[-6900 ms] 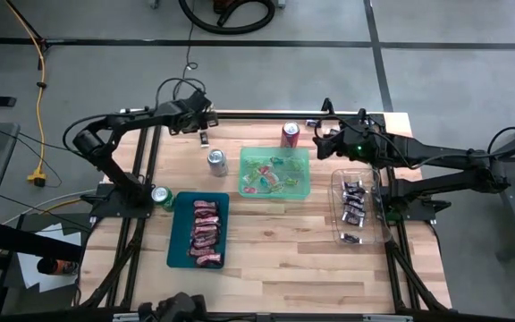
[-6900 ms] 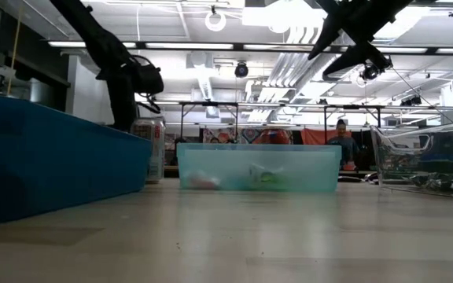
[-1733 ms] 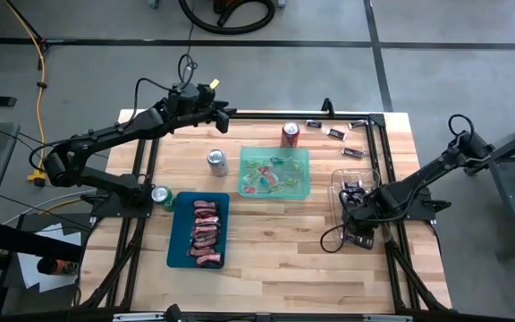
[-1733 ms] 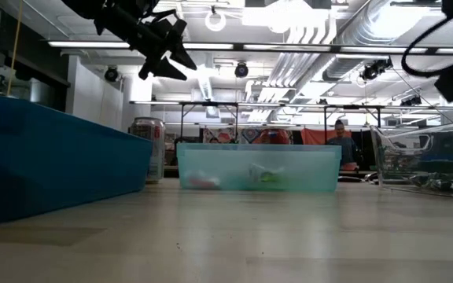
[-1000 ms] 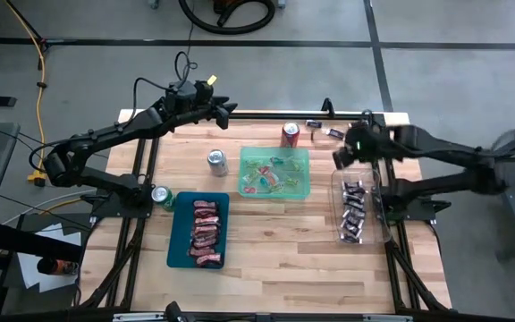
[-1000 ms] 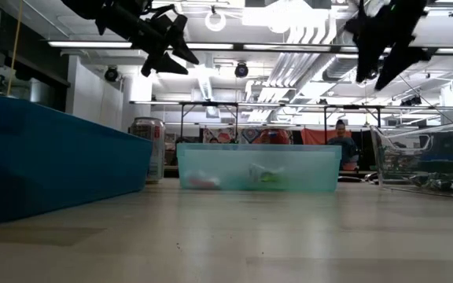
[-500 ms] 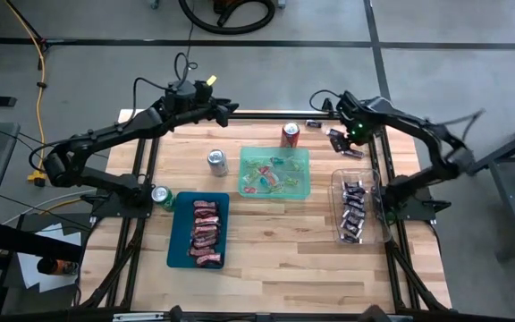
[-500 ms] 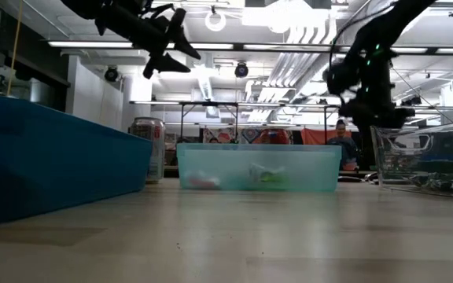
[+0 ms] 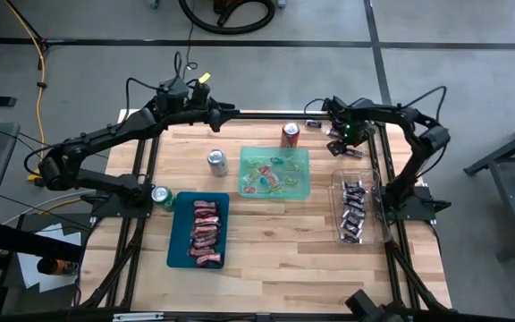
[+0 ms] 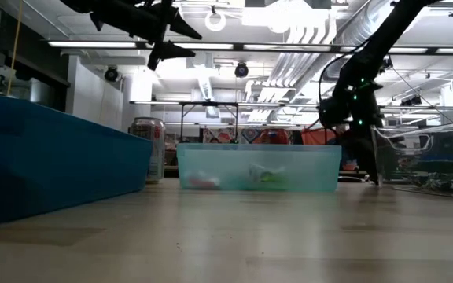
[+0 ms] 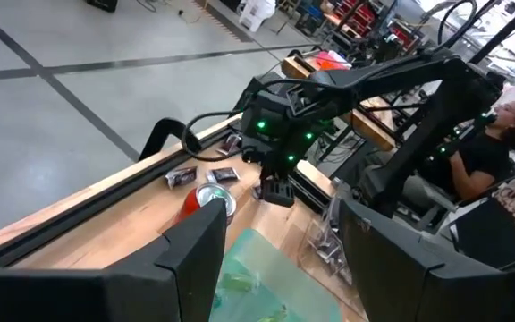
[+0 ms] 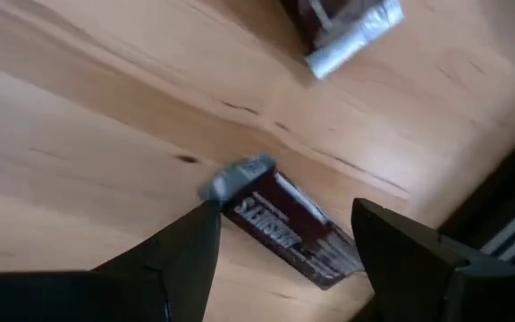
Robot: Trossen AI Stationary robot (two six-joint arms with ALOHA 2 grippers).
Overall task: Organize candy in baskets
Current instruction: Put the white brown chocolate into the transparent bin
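While my left gripper [image 9: 231,111] hangs open and empty over the desk's [image 9: 275,241] far edge, I see my right gripper [image 12: 280,237] spread wide around a dark candy bar [image 12: 284,234].

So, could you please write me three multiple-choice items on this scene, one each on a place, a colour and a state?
1. The right gripper hovers over:
A. the table's far right corner
B. the opaque dark teal plastic basket
C. the green soda can

2. The soda can beside the translucent light green plastic basket's far edge is:
A. blue
B. red
C. yellow

3. The right gripper's fingers are:
A. shut on a candy
B. open over a dark wrapped mini bar
C. out of view

Answers: 1 A, the high view places it there; 2 B, red body; 3 B, the bar lies between spread fingers.
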